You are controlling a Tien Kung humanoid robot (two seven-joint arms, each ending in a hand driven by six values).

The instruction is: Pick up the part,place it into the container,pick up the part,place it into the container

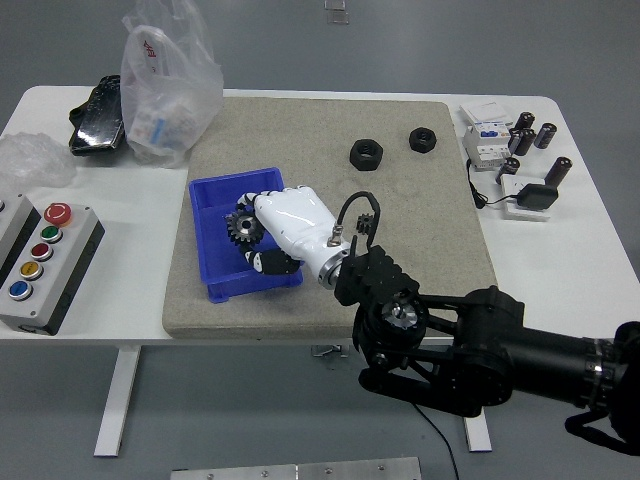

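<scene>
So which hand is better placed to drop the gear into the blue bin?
Right. The right hand already holds the gear over the blue bin, so it likely only needs to release. No left hand is visible.

head view | high, robot's side | faces forward-down | most of white table (590, 250) in frame

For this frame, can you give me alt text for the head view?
The robot's right hand holds a black gear over the blue container on a grey mat. Two black nuts lie on the mat beyond it.
</scene>
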